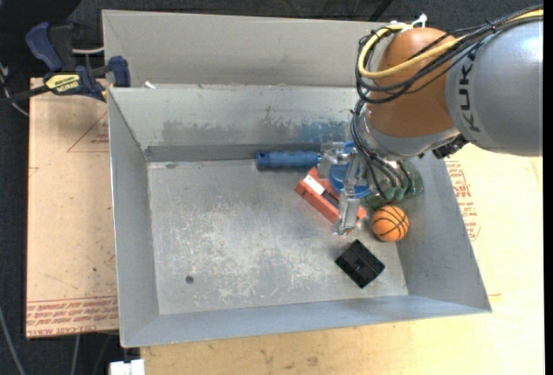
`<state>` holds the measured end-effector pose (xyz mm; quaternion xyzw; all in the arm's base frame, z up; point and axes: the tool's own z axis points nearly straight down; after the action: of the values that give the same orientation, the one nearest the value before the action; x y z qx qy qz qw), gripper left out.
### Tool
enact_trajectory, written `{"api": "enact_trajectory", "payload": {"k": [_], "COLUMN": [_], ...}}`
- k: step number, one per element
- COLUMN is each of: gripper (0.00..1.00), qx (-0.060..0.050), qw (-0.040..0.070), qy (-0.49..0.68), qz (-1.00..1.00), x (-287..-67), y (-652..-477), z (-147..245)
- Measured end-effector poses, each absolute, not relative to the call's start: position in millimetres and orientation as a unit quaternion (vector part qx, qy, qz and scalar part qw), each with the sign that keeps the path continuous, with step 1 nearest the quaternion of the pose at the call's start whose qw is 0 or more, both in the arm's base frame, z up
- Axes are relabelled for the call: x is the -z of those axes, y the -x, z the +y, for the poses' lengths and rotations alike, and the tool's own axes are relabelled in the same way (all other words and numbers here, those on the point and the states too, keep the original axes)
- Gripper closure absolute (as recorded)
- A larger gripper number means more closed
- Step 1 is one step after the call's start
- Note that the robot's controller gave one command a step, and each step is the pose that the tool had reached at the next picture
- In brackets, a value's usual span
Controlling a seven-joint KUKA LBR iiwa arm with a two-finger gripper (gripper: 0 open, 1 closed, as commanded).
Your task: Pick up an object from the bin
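Observation:
My gripper [347, 222] hangs low in the right half of the bin, under the arm's orange cover. Its tip is right beside the lower end of a flat red-orange piece with a white patch [316, 196], which lies at a slant to its left. A small orange ball with dark seams like a basketball [390, 223] rests just to the right of the gripper. A black square block [359, 264] lies just below the tip, toward the front wall. Nothing shows held in the gripper.
A blue handle-shaped tool [289, 160] lies along the foot of the back wall, its right end hidden behind the gripper. Something green [415, 186] peeks out under the arm near the right wall. The bin's left half is bare floor.

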<state>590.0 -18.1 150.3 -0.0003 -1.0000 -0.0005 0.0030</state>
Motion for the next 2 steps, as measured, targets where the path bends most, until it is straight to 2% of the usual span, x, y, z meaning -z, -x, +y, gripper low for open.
{"api": "enact_trajectory", "payload": {"k": [1,2], "gripper": [0.0,0.0], "qx": [0.0,0.001], "qw": [-0.001,-0.001], "qy": [0.0,-0.022], "qz": [-1.0,-1.0], "x": [-155,-132], "y": [-591.5,-603.0], "z": [-18,-35]}}
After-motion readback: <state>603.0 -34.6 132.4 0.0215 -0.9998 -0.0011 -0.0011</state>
